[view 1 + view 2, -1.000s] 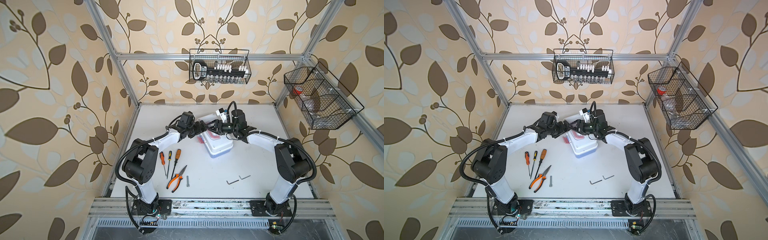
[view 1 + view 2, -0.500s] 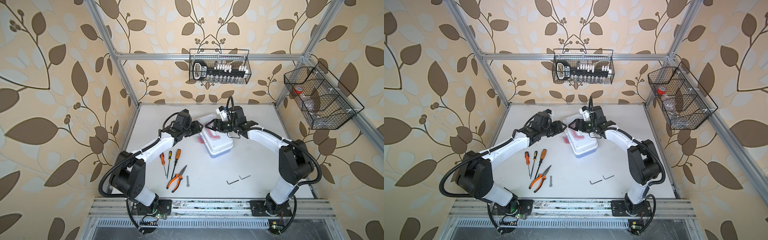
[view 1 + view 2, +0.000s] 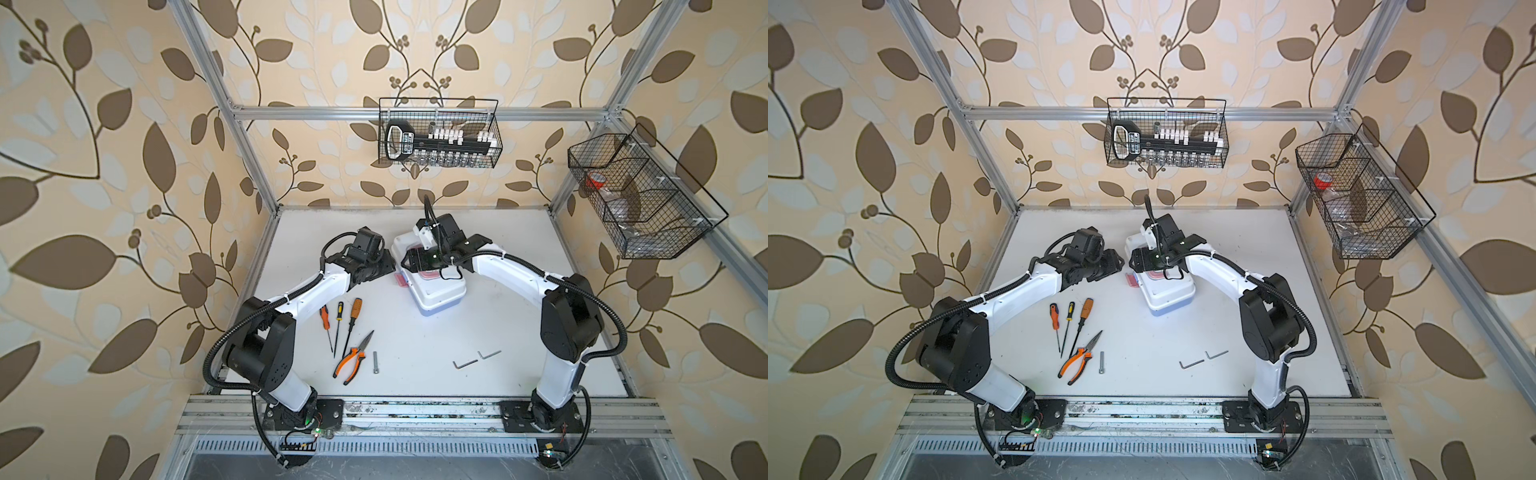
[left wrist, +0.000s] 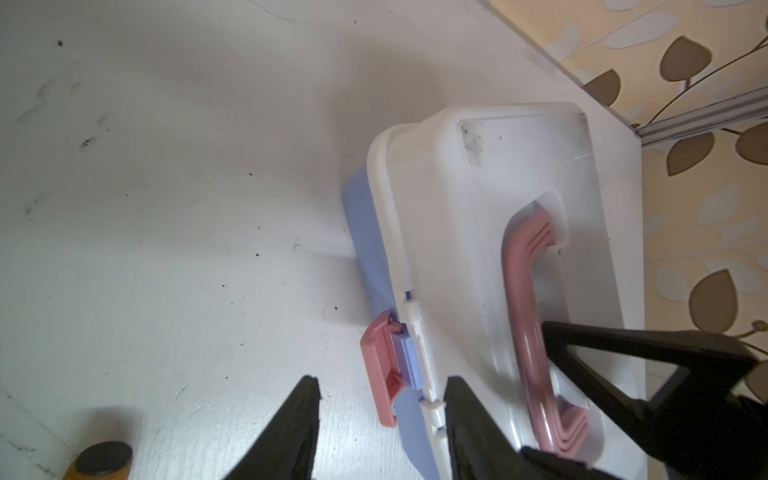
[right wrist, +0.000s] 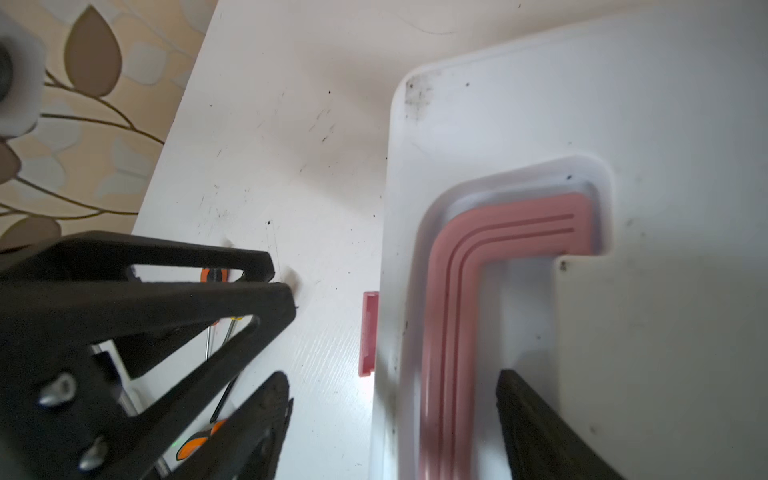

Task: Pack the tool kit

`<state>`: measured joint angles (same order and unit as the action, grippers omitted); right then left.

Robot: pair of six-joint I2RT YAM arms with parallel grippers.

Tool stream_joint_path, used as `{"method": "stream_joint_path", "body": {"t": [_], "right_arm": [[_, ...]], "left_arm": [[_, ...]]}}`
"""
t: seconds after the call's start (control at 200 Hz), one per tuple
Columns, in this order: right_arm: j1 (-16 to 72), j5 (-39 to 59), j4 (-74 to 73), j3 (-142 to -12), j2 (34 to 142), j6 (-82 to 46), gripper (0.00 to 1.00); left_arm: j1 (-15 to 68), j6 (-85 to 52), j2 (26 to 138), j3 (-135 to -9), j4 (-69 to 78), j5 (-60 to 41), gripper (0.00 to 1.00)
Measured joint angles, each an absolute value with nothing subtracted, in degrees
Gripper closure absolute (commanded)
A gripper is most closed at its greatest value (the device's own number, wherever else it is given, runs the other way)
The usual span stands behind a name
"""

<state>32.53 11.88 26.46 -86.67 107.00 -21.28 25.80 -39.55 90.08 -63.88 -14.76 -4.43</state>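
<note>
Left wrist: latch [image 4: 376, 365] between my left gripper's [image 4: 382, 380] parted jaws.
Right wrist: my right gripper [image 5: 392, 374] gapes over kit [image 5: 623, 104] handle [image 5: 457, 266].
Top views only: basket [image 3: 492, 137] label, unreadable.

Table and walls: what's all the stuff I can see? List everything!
tool kit: 1, white lid, pink handle and latch, blue base; back middle of the table.
screwdrivers: 3, orange or black-yellow handles; front left.
pliers: 1, orange-black handles; beside the screwdrivers.
bolt: 1, silver; right of the pliers.
hex keys: 2, grey; front right.
wire baskets: 2, black; back and right walls.
left gripper: 1, black, open; astride the latch.
right gripper: 1, black, open; over the handle.
</note>
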Motion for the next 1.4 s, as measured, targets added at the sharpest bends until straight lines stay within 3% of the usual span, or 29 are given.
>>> {"method": "stream_joint_path", "body": {"t": [0.16,0.435,0.76,1.12,1.4], "right_arm": [[32.47,13.8,26.72,-87.13,107.61,-21.28,0.23],[28.16,31.7,17.54,-82.83,107.72,-27.46,0.28],[24.99,48.71,-2.61,-74.56,107.72,-43.66,0.32],[24.23,52.93,-13.69,-73.38,107.79,-54.0,0.3],[23.09,52.69,-10.41,-73.38,107.5,-50.17,0.25]], "left_arm": [[25.78,-39.55,90.28,-63.88,-14.85,-4.27,0.48],[25.41,-39.22,90.32,-63.88,-14.74,-4.56,0.34],[25.41,-39.09,90.8,-63.88,-11.64,-8.8,0.36],[24.97,-39.13,93.01,-63.9,-10.81,-10.09,0.33],[24.93,-39.13,93.65,-66.63,-10.96,-10.35,0.32]]}}
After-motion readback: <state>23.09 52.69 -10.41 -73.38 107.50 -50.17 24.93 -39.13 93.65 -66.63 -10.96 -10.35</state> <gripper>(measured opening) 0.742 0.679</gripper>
